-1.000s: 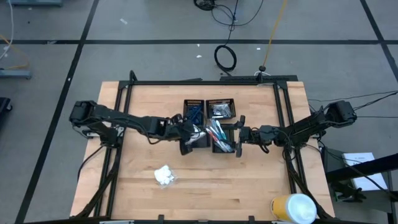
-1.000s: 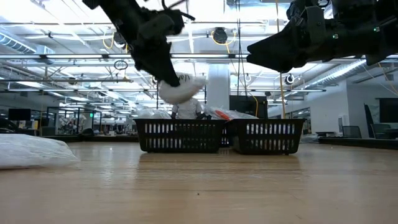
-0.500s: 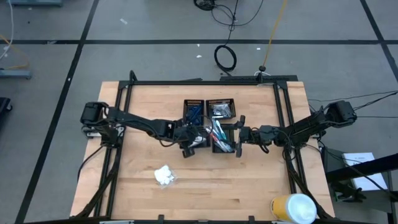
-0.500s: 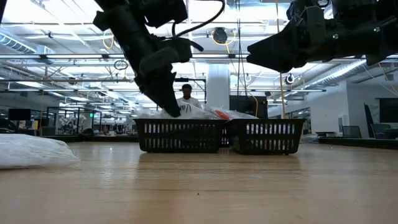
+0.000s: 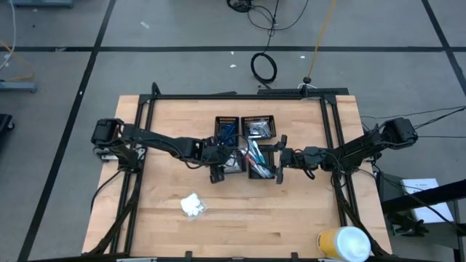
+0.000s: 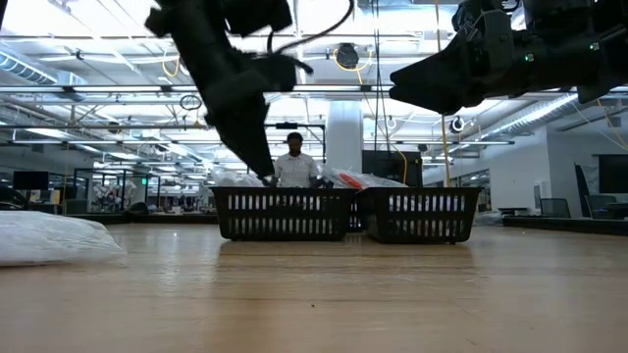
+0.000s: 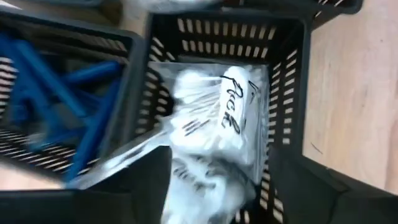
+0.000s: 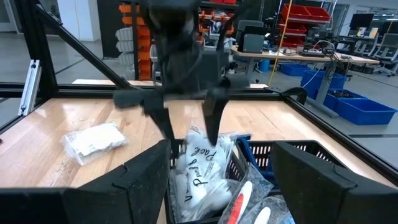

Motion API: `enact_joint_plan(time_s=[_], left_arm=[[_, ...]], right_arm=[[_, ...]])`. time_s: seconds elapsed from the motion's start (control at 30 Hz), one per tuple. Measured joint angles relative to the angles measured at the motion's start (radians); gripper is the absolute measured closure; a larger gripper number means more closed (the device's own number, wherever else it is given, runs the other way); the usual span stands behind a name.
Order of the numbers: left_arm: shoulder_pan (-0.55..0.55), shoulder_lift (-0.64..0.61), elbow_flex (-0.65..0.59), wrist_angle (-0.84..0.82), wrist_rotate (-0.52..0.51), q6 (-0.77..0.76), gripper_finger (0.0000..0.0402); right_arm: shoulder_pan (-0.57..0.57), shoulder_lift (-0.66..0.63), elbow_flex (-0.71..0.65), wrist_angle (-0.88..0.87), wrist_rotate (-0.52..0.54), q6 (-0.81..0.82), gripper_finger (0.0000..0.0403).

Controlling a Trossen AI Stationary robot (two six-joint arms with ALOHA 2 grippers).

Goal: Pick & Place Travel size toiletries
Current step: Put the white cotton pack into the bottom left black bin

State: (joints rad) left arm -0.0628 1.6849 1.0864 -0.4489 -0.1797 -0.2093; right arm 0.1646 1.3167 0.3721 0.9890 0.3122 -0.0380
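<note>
Hovering my left tool point(image 8: 186, 118) over near-left tray point(image 7: 286, 93), fingers parted, holding nothing | white packet point(image 7: 217, 124) lies loose inside it | second packet point(image 5: 192, 205) waits on bench point(image 5: 291, 218) | right tool point(image 5: 279, 166) open, idle beside trays | risk: a finger snags the crinkly film on lifting, dragging it out.

Both arms are dark, nearly black, built of slim jointed links with bulkier rounded housings at the shoulder ends. The left arm point(image 5: 156, 145) carries a thin black cable looping off its upper link, and the right arm point(image 5: 349, 149) trails cables near its base. Each ends in two flat, blocky black fingers point(image 8: 146, 180) with angled faces.
</note>
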Motion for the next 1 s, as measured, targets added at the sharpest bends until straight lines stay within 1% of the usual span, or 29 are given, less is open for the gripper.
enact_joint_plan(time_s=[0.1, 0.23, 0.33, 0.4, 0.6, 0.73, 0.83, 1.0], left_arm=[[-0.010, -0.041, 0.067, -0.162, -0.012, -0.039, 0.0116], [-0.064, -0.074, 0.172, -0.431, -0.010, -0.196, 0.0099], [-0.138, -0.086, 0.220, -0.576, 0.055, -0.339, 0.0097], [-0.201, -0.084, 0.221, -0.620, 0.095, -0.430, 0.0098], [-0.398, -0.074, 0.145, -0.588, 0.138, -0.722, 0.0114], [-0.488, -0.070, 0.083, -0.565, 0.100, -0.900, 0.0127], [-0.527, -0.068, 0.024, -0.516, 0.075, -0.975, 0.0138], [-0.528, -0.068, -0.076, -0.389, 0.076, -1.015, 0.0152]], right_arm=[[0.000, 0.000, 0.000, 0.000, 0.000, 0.000, 0.0140], [0.000, 0.000, 0.000, 0.000, 0.000, 0.000, 0.0140], [0.000, 0.000, 0.000, 0.000, 0.000, 0.000, 0.0140], [0.000, 0.000, 0.000, 0.001, 0.000, 0.000, 0.0140], [0.000, 0.000, 0.000, 0.002, -0.002, 0.000, 0.0140], [0.000, 0.000, 0.000, 0.007, -0.002, 0.000, 0.0140], [0.000, 0.000, 0.000, 0.009, -0.003, 0.000, 0.0140], [0.000, 0.000, 0.000, 0.010, -0.003, 0.000, 0.0140]])
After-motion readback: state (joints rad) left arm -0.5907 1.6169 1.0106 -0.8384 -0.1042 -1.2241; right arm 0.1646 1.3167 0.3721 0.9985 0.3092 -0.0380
